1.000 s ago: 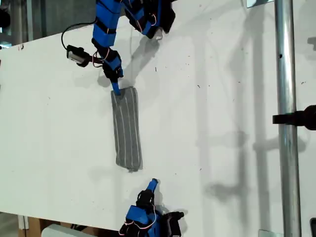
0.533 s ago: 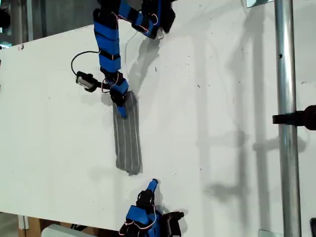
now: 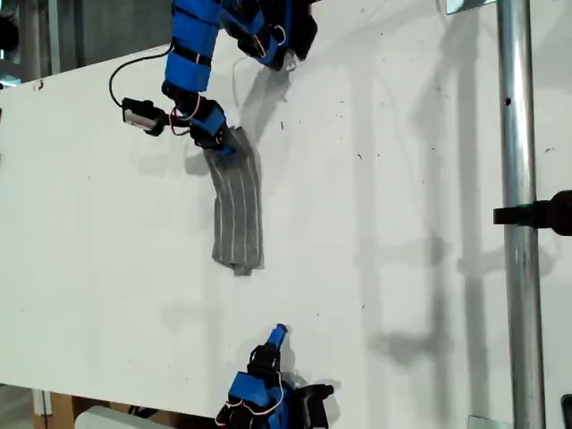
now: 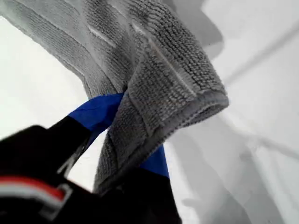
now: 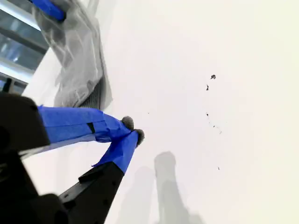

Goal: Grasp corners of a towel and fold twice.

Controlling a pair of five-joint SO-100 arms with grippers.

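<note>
While folded into a long narrow strip, towel (image 3: 237,214) lies on white counter (image 3: 402,223), running from about 12 o'clock down to 6 o'clock through the exterior view's left-centre; upper end raised off the surface and bunched, lower end flat and slightly curled; thin pale stripes running lengthwise.

First tool (image 3: 223,146) clenched on the towel's upper end, at roughly 11 o'clock in the exterior view; blue arm segments reaching down to it from the 12 o'clock edge; small grey wrist camera (image 3: 140,113) on a black cable just beside that arm toward 9 o'clock.

Seen from the first wrist view, grey ribbed cloth (image 4: 154,70) draped over and wrapped round a blue-taped finger (image 4: 96,112), hemmed edge folding back on itself; a rounded corner (image 4: 212,100) sticking out past the grip, clear of the counter.

Second tool (image 3: 277,335) resting near 6 o'clock in the exterior view, tip pointing toward the towel's lower end, apart from it with bare counter between; grasping nothing.

Seen from the second wrist view, blue-taped fingers (image 5: 119,144) pressed together at the tips (image 5: 133,130), empty; towel (image 5: 77,60) lying further off on the counter; small dark specks (image 5: 212,77) scattered on the white surface.

Shiny metal pole (image 3: 518,214) standing toward 3 o'clock in the exterior view, black clamp (image 3: 541,214) on it.
</note>
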